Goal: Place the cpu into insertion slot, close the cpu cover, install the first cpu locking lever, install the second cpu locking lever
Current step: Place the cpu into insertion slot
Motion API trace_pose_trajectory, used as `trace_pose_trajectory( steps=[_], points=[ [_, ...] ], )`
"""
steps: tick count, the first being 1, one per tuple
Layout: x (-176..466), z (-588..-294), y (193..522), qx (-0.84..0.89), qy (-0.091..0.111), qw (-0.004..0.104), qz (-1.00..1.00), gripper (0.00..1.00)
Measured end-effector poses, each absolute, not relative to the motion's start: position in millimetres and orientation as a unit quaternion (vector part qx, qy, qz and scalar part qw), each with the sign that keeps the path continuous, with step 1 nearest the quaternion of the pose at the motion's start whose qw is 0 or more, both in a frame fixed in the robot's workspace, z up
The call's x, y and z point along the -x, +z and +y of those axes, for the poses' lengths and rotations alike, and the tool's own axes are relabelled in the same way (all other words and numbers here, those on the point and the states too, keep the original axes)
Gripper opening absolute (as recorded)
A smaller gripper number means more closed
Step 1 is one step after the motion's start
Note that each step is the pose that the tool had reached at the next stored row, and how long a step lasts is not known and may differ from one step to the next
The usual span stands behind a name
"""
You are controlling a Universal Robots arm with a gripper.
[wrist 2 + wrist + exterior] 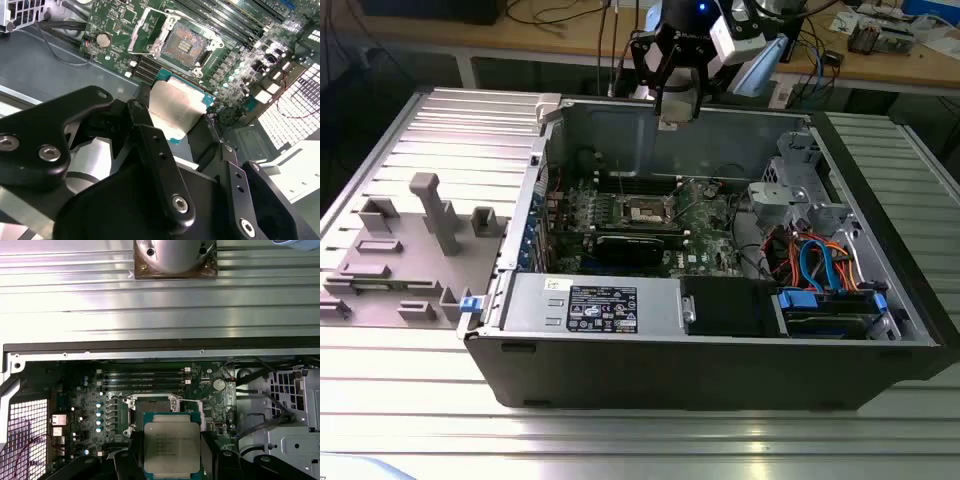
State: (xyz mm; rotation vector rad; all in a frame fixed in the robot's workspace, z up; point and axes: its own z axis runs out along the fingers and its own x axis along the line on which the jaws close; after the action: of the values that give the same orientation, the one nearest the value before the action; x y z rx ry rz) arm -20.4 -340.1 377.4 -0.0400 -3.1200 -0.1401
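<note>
We see the gripper [678, 108] clamped on the cpu [172, 447], up by the PC case's [720, 370] far wall. Insertion slot [648, 212] sits bare, well apart from it. RAM sticks [142, 380] & black card [638, 246] flank the slot. Ribbed metal table [620, 440] underneath; cluttered bench [470, 35] behind.

Black tool [177, 114]; jointed black links [160, 155]; silver screws [180, 203].

Matt metal cpu [171, 447] (semi-gloss fingers [155, 150])
</note>
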Motion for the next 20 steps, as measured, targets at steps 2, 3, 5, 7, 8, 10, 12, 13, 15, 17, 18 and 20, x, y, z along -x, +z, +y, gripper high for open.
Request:
trace_pose_trajectory(
  steps=[2,3,5,7,8,10,12,13,15,17,18,20],
  points=[
    [20.4,-340.1,377.4,0.013,-0.045,0.009,-0.999,0.54],
    [20.4,-340.1,377.4,0.013,-0.045,0.009,-0.999,0.54],
    [20.4,-340.1,377.4,0.013,-0.045,0.009,-0.999,0.54],
    [20.3,-340.1,377.4,0.015,-0.045,0.009,-0.999,0.54],
    [20.3,-340.1,377.4,0.016,-0.045,0.009,-0.999,0.54],
    [20.3,-340.1,377.4,0.019,-0.045,0.009,-0.999,0.54],
    [20.3,-340.1,377.4,0.023,-0.045,0.009,-0.999,0.54],
    [20.3,-340.1,377.4,0.024,-0.045,0.009,-0.999,0.54],
    [20.4,-340.1,377.4,0.025,-0.045,0.009,-0.999,0.54],
    [20.4,-340.1,377.4,0.025,-0.045,0.009,-0.999,0.54],
    [20.3,-340.1,377.4,0.025,-0.045,0.009,-0.999,0.54],
    [20.4,-340.1,377.4,0.025,-0.045,0.009,-0.999,0.54]
  ],
)
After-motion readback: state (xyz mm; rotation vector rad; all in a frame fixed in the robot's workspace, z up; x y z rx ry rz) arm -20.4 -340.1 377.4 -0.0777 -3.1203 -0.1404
